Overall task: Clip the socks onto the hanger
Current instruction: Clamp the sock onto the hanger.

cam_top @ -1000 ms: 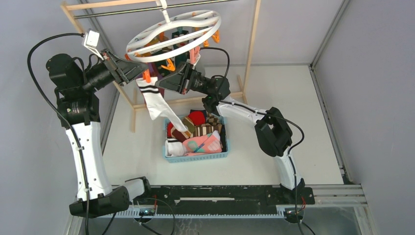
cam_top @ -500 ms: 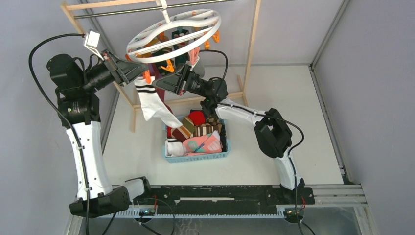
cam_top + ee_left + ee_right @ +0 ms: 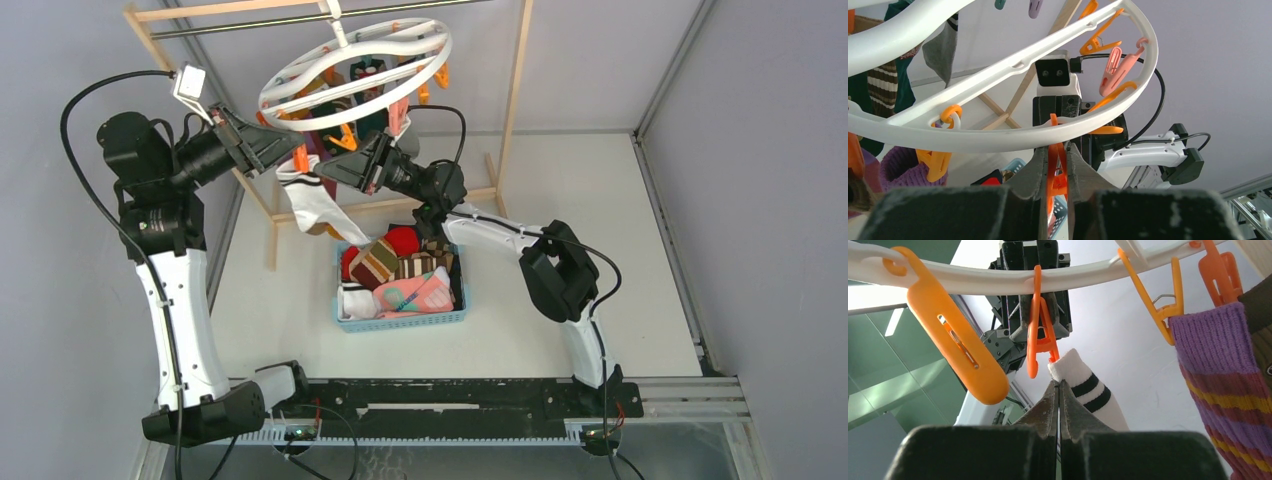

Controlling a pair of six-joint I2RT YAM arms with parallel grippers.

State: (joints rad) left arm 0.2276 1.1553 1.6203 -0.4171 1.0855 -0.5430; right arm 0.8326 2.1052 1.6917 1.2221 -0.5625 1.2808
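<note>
The white round hanger (image 3: 355, 62) hangs from the rack bar with orange and pink clips under it. My left gripper (image 3: 290, 152) is shut on an orange clip (image 3: 1057, 167) below the ring (image 3: 973, 141), squeezing its handles between the fingers (image 3: 1035, 167). My right gripper (image 3: 338, 170) is shut on the cuff of a white sock with black bands (image 3: 318, 205). In the right wrist view the cuff (image 3: 1083, 385) sits right at the lower end of that orange clip (image 3: 1040, 327), above my shut gripper (image 3: 1058, 386). The sock's foot hangs toward the basket.
A blue basket (image 3: 400, 321) with several mixed socks stands mid-table below the hanger. The light wooden rack frame (image 3: 515, 90) stands behind. A purple-orange striped sock (image 3: 1228, 375) and other socks hang clipped on the hanger. Both arms meet under the ring's near left side.
The right gripper has kept the white sock's cuff at the clip; the sock's foot has lifted and bunched. The left gripper has held on the clip.
</note>
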